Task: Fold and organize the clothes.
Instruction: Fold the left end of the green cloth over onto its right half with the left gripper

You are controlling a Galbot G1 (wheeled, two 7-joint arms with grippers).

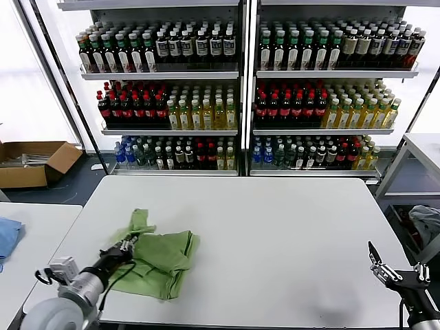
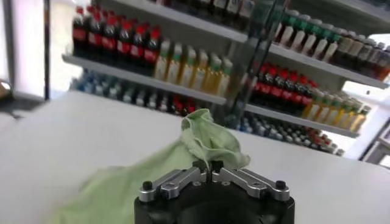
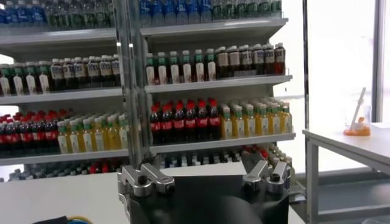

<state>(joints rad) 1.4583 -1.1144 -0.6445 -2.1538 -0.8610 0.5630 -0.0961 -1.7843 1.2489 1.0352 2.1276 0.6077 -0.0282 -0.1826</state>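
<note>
The clothes are one light green shirt [image 1: 161, 256], crumpled on the white table [image 1: 275, 227] near its front left. My left gripper [image 1: 128, 242] is at the shirt's left side, shut on a fold of the green fabric. In the left wrist view the pinched cloth [image 2: 210, 139] rises in a bunch just beyond the closed jaws of that gripper [image 2: 208, 165]. My right gripper [image 1: 377, 265] hangs off the table's front right corner, open and empty; the right wrist view shows its spread fingers [image 3: 265, 171] facing the shelves.
Shelves of bottles [image 1: 240, 89] stand behind the table. A cardboard box [image 1: 34, 161] sits on the floor at far left. A blue cloth [image 1: 7, 237] lies on a side table at left. Another table [image 1: 423, 148] stands at right.
</note>
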